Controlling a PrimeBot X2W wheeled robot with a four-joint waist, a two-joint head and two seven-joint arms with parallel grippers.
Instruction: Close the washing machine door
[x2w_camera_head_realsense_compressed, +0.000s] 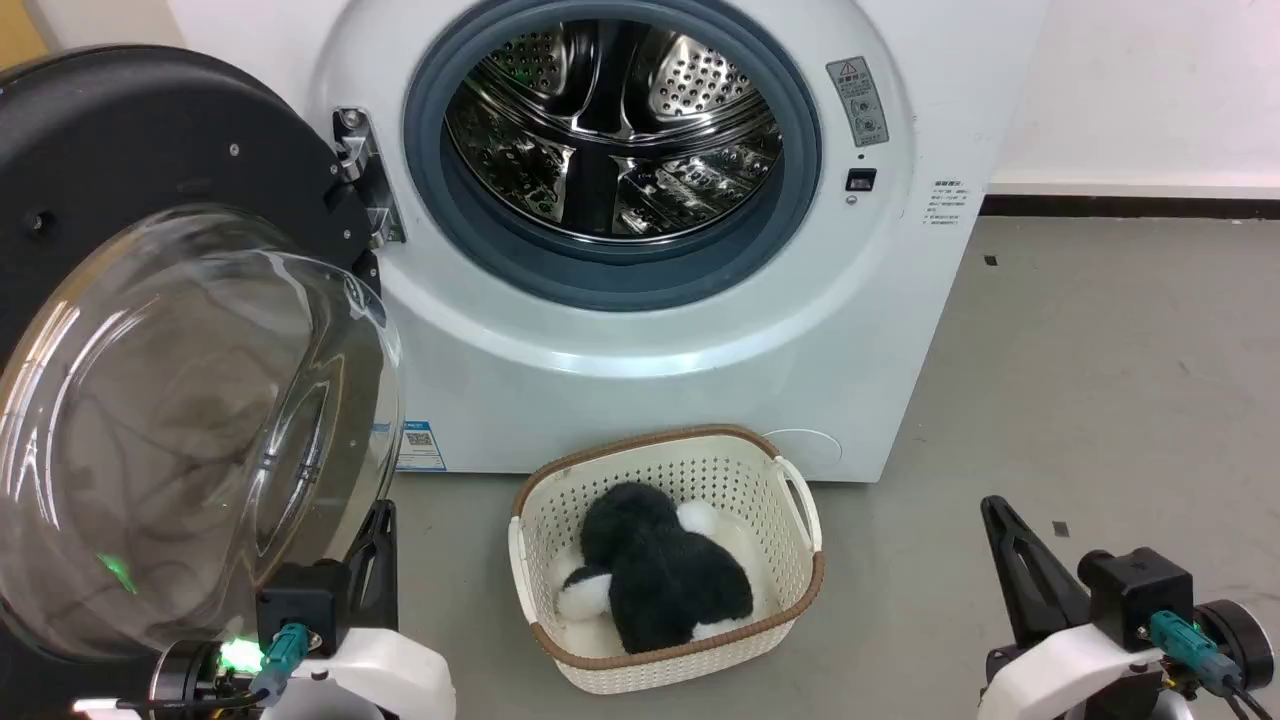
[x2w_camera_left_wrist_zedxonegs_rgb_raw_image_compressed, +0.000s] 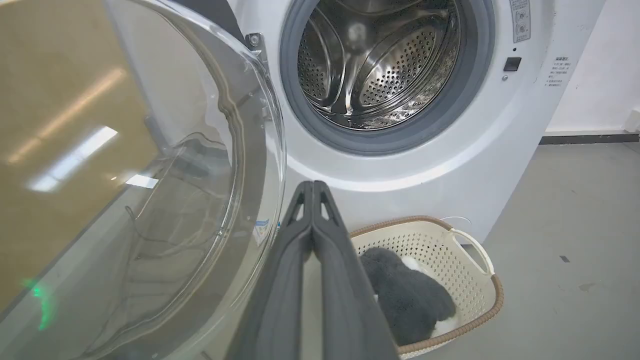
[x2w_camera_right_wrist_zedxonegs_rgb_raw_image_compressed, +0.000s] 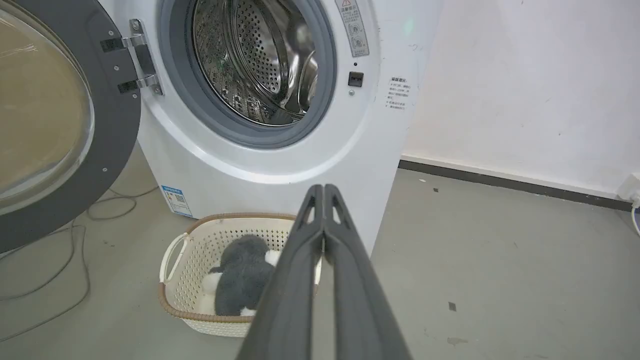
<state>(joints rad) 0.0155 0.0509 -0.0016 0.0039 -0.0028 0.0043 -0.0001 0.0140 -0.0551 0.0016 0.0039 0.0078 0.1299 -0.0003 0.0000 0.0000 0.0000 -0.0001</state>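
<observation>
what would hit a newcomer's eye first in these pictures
First, the washing machine door, swung wide open at the left of the head view, its bulging clear glass bowl looming close to the camera. Next to it, the white washing machine shows its shiny perforated steel drum through the round opening. On the floor in front sits a cream laundry basket holding a black-and-white fluffy thing.

The washing machine door is cut off by the left edge of the head view, and the left gripper is in plain view in front of its glass bowl. The print on the warning label is too small to be read.
</observation>
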